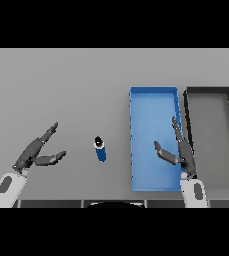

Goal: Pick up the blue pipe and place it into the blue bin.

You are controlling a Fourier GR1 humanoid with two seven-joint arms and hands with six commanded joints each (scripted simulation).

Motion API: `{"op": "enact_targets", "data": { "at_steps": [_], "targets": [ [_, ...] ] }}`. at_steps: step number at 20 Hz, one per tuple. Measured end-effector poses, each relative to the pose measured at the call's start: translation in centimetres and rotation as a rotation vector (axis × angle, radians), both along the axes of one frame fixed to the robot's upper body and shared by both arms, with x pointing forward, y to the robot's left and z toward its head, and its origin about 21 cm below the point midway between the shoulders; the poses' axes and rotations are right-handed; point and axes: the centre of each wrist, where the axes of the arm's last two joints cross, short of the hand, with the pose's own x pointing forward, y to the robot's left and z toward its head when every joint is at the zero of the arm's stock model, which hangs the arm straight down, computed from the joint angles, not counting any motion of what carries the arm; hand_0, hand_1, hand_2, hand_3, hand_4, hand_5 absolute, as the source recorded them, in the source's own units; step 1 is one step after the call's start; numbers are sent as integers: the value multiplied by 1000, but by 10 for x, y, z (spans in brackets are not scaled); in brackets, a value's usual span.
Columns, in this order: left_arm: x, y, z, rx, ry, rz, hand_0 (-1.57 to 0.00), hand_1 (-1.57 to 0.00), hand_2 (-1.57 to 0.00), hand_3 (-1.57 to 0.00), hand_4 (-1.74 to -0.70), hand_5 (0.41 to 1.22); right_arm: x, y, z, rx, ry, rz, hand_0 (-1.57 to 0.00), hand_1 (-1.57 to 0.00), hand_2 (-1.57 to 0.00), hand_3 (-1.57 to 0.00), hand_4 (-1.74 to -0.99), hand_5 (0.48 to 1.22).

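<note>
We judge the main risk is knocking the blue pipe (100,149), lying on the table just left of the blue bin (154,100), and rolling it away (it looks round), since our right hand (182,152) hovers over the bin, fingers spread, holding nothing, like our left hand (36,152).

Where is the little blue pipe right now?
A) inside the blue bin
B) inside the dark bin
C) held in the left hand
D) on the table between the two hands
D: the blue pipe lies on the grey table, left of the blue bin, untouched by either hand.
</note>
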Motion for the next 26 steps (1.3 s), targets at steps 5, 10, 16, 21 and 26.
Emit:
{"op": "enact_targets", "data": {
  "at_steps": [5,10,16,21,26],
  "targets": [
    [-11,-41,-12,22,90,-131,1,1,1,1,-1137,464,-5,0,1,1,2,-5,1,1,1,1,-1189,619],
    [-15,-76,-28,0,113,-201,1,1,1,1,-1147,452,-5,-1,4,6,1,-4,1,1,1,1,-1218,627],
    [4,-116,-41,-44,89,-213,1,1,1,1,-1145,460,-10,-4,5,2,22,-24,1,1,1,1,-1205,625],
    [11,-134,-53,2,96,-211,1,1,1,1,-1062,425,-7,-9,4,17,5,-20,1,1,1,1,-1222,642],
    [18,-150,-60,-48,92,-227,1,1,1,1,-1107,463,-13,-10,3,-12,-4,-18,1,1,1,1,-1207,650]
  ]
}}
